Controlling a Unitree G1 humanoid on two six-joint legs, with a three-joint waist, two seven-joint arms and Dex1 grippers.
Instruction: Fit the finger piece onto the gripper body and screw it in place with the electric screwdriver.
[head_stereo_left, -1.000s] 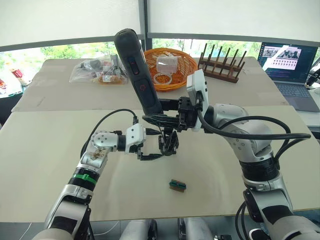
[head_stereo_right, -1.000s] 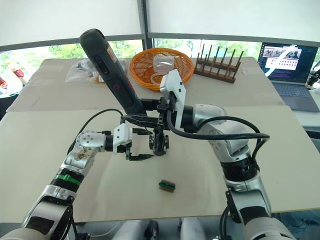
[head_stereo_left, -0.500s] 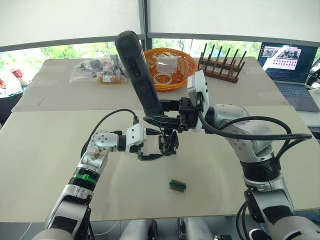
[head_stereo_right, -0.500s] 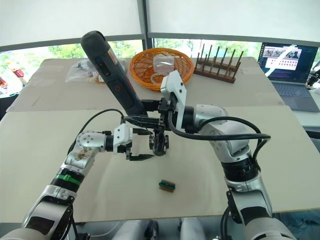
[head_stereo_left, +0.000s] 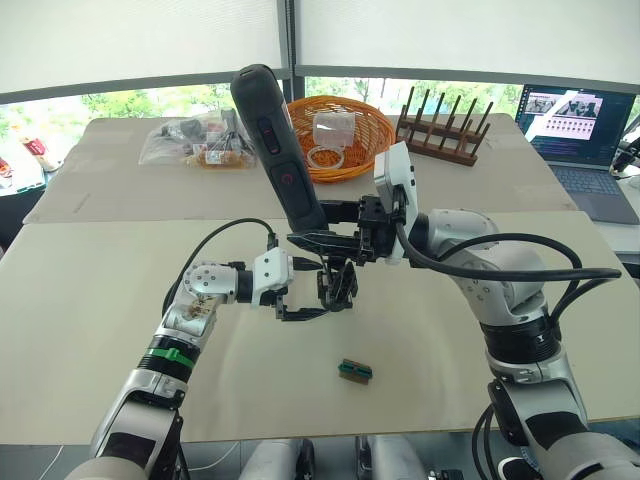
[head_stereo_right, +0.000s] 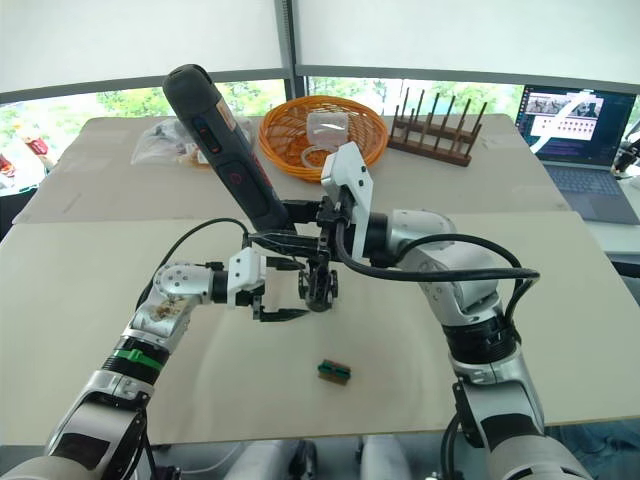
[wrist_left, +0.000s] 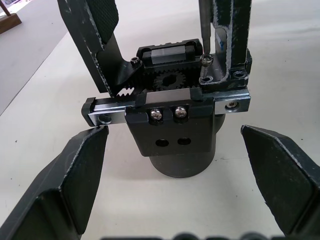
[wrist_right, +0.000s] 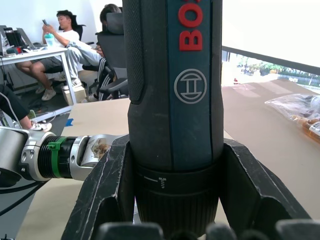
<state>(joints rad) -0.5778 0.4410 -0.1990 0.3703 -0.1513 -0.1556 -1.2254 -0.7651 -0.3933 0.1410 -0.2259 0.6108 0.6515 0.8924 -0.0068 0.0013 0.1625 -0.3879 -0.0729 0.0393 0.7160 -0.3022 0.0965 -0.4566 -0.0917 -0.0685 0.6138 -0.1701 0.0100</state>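
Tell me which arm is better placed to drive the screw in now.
Right. The right gripper is clamped on the screwdriver, whose bit rests on a screw on the small gripper block. The left gripper is open, its fingers either side of the block, holding nothing.

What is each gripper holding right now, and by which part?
The right gripper clamps the electric screwdriver by its lower barrel, near the chuck. The left gripper is open, holding nothing.

Beige tables (head_stereo_left: 80, 300) beneath blind-covered windows (head_stereo_left: 140, 45)
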